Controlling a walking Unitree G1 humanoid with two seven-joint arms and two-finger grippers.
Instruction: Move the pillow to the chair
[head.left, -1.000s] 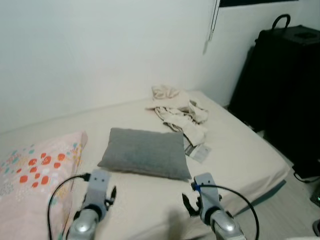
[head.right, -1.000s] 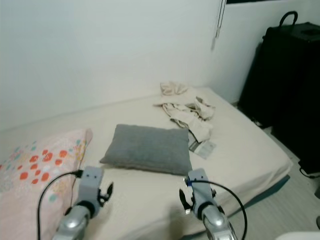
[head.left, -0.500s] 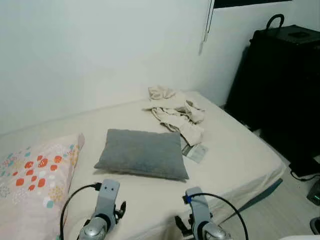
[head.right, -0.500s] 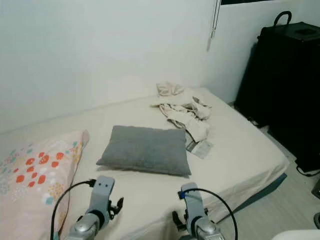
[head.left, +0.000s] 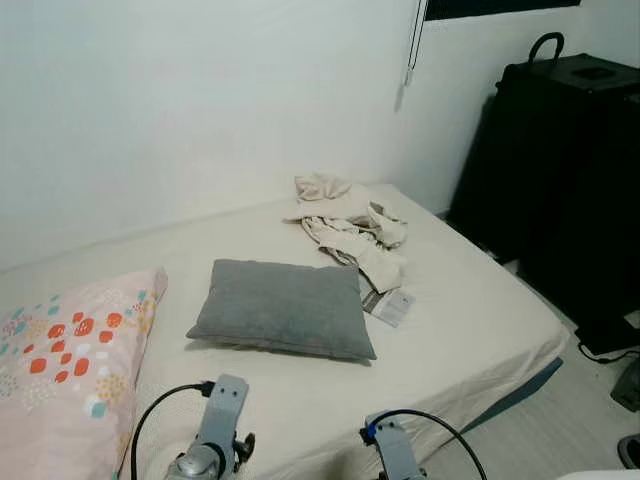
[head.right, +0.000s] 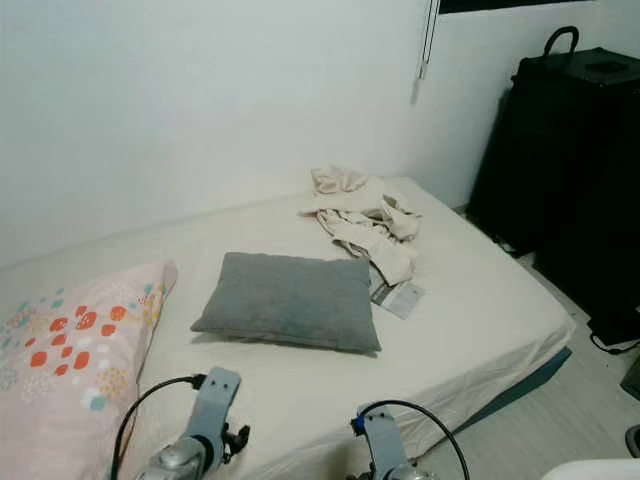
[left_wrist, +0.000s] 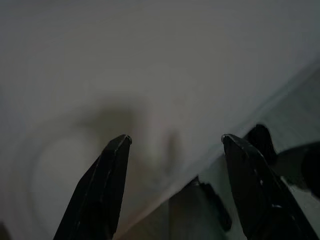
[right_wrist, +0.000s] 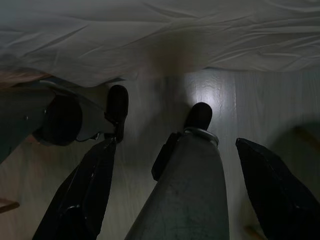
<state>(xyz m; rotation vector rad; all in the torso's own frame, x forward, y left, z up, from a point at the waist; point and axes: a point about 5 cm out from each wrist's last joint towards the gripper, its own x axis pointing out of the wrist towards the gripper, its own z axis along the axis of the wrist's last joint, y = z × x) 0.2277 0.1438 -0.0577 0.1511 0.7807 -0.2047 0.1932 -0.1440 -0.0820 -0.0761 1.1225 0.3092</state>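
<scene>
A grey pillow (head.left: 280, 308) lies flat in the middle of the cream bed (head.left: 470, 310), untouched. Both arms hang low in front of the bed's near edge: the left wrist (head.left: 221, 425) and the right wrist (head.left: 388, 450) sit well short of the pillow. In the left wrist view my left gripper (left_wrist: 176, 137) is open over the sheet's edge, holding nothing. In the right wrist view my right gripper (right_wrist: 174, 142) is open above the pale floor (right_wrist: 250, 100) and my own leg (right_wrist: 187, 195), also holding nothing.
A pink pillow with a dotted print (head.left: 65, 365) lies at the bed's left. Crumpled pale clothes (head.left: 345, 225) and a small packet (head.left: 390, 305) lie behind and right of the grey pillow. A tall black cabinet (head.left: 565, 170) stands to the right, with floor (head.left: 560, 420) beside the bed.
Both arms have sunk toward the bottom of the eye views. The camera has shifted a little. The grey pillow has stayed where it was on the bed.
</scene>
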